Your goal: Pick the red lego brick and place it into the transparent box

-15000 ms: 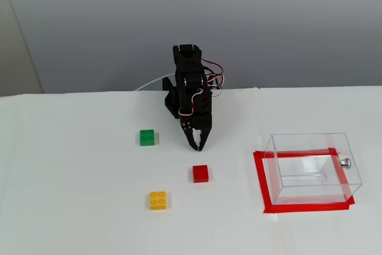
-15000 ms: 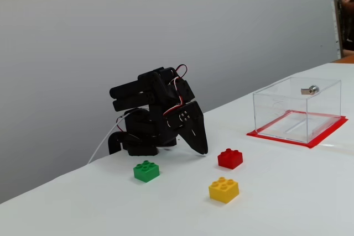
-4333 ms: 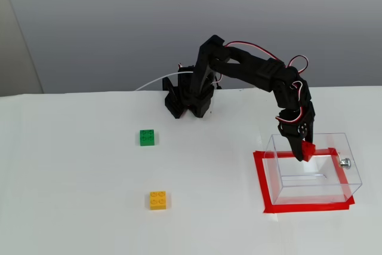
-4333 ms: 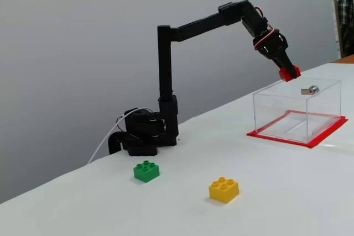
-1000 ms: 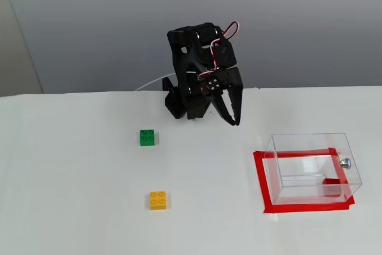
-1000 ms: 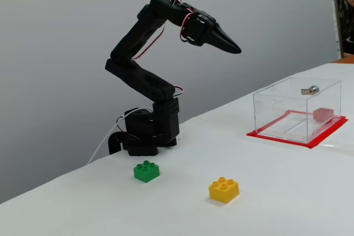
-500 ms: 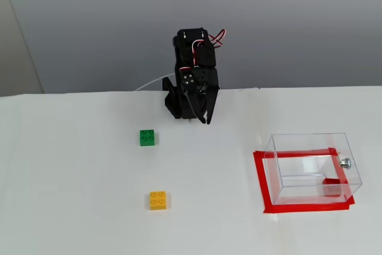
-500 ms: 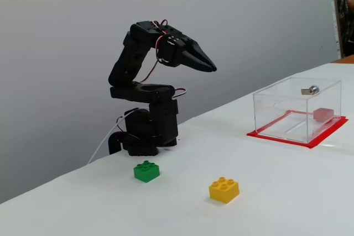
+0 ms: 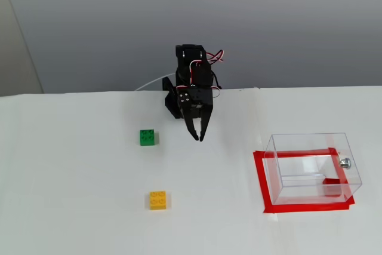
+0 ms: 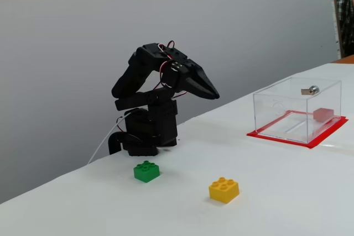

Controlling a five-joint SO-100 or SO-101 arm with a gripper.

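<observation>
The red lego brick (image 9: pixel 332 181) lies inside the transparent box (image 9: pixel 310 144), near its front right corner. In the other fixed view the brick (image 10: pixel 323 114) shows dimly through the far end of the box (image 10: pixel 287 100). The box has a small silver knob (image 9: pixel 345 162) on one side. My black gripper (image 9: pixel 197 138) is shut and empty. It hangs above the table, well to the left of the box, with its fingers pointing down and forward. It also shows in the other fixed view (image 10: pixel 215 95).
A green brick (image 9: pixel 148 137) lies left of the gripper and a yellow brick (image 9: pixel 158 200) lies nearer the front; both also show in the other fixed view (image 10: pixel 146 171) (image 10: pixel 224 189). A red tape rectangle (image 9: pixel 261 183) frames the box. The arm's base (image 10: pixel 144 136) stands at the table's back edge.
</observation>
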